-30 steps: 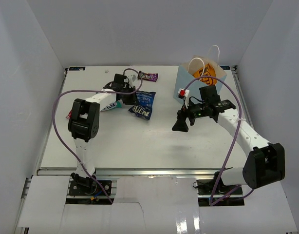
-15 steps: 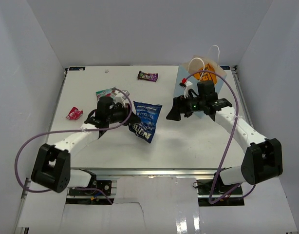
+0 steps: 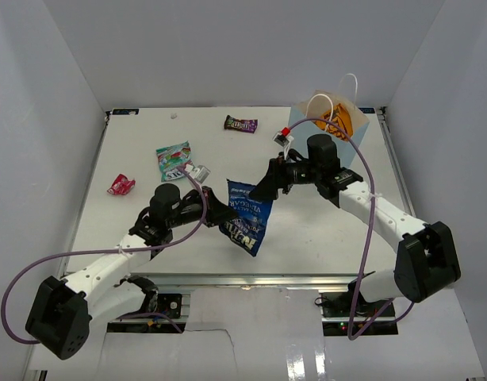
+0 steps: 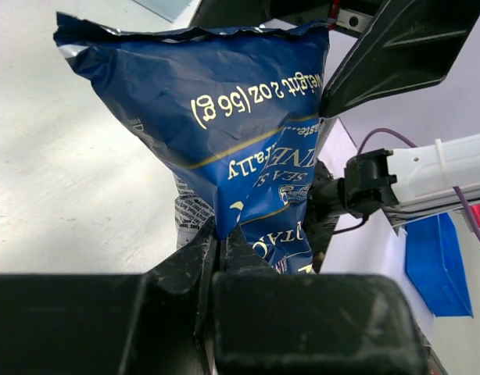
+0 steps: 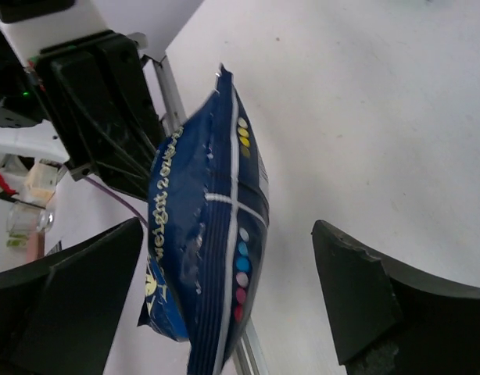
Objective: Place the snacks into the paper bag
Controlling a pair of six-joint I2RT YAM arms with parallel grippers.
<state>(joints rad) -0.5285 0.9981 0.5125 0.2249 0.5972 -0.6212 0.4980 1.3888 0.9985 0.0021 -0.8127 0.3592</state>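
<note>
Left wrist view shows the left gripper [image 4: 220, 238] clamping a lower edge of the dark blue bag [image 4: 224, 125], which hangs clear of the desk [image 3: 323, 238] near its front centre. It looks light, puffy and slick, so a flat crimped seam seems the safest hold. Just beyond, the right gripper [image 5: 216, 258] gapes wide close to the bag's upper edge, and the paper bag [image 3: 360, 128] stands far right.

I see a dark blue bag [image 3: 247, 222] with gold and white lettering, coloured dots down its back, light blue, white-handled paper bag [image 3: 360, 127] at two o'clock, orange bag [image 3: 339, 121] inside, purple candy pack [image 3: 240, 124] at twelve, teal-white bag [image 3: 173, 159] at ten, red-pink wrapper [image 3: 120, 185] at nine.
</note>
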